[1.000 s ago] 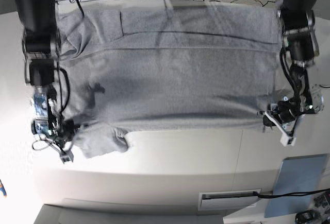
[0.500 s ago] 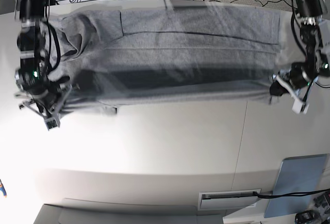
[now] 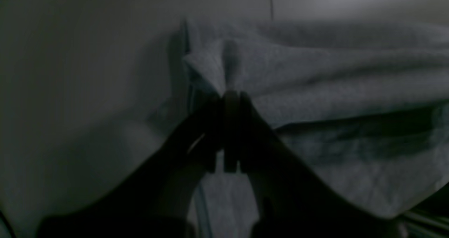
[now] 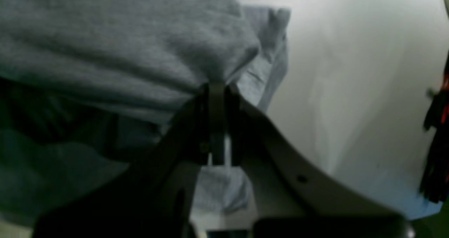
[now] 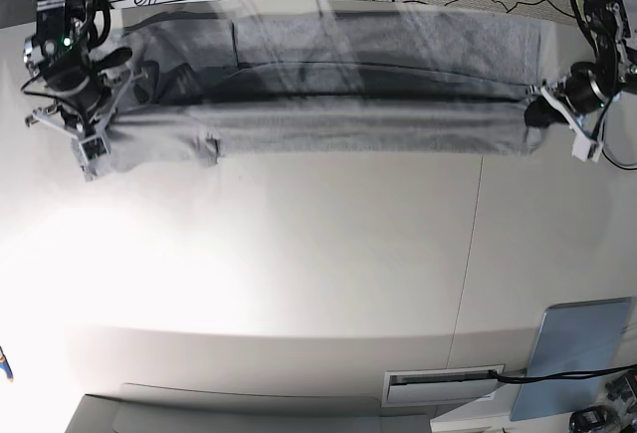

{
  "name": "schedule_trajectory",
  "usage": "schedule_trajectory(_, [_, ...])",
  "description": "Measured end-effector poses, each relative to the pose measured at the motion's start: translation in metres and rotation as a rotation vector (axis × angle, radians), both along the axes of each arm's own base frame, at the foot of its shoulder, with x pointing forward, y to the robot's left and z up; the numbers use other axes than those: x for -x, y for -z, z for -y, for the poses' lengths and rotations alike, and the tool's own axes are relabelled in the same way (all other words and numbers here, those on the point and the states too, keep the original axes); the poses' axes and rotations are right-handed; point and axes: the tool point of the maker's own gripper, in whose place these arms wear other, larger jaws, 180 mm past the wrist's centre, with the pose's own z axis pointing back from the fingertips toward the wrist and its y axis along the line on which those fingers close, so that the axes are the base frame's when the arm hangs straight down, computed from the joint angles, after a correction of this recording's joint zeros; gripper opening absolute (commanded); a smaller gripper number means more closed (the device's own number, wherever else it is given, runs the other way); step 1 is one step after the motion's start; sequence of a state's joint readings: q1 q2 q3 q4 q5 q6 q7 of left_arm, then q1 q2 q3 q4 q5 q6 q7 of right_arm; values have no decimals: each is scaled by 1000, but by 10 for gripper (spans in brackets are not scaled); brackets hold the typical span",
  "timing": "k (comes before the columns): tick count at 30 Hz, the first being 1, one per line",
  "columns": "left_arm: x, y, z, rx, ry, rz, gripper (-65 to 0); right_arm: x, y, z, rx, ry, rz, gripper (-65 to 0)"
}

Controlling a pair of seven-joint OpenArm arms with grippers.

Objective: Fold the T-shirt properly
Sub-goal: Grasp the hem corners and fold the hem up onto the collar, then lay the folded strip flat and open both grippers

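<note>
Across the top of the base view the T-shirt (image 5: 368,105) stretches in a long doubled band on the white surface (image 5: 328,274). The right gripper (image 5: 95,139), upper left, has its jaws pinched tight on one end; the left gripper (image 5: 542,114), upper right, clamps the other.

Black cables are looping around both black arms; the left end effector (image 5: 542,114) and right end effector (image 5: 88,154) are showing pale, screw-dotted finger plates.
</note>
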State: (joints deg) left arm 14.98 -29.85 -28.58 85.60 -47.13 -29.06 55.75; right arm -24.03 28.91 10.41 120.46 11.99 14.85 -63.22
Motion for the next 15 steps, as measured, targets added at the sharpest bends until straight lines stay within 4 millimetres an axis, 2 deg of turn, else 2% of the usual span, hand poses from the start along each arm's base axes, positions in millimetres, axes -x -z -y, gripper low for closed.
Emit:
schedule_trajectory(4, [11,4,4,2,36,-14,-650,21,12,0,4,2,-64,-650])
schedule_trajectory(9, [13,5,5,10,38,-25,-650,50,28,1,7,10,-153,-650])
schedule_trajectory(15, [15,7,5,9,43,-36,-650,68,35,1,7,10,-201,-650])
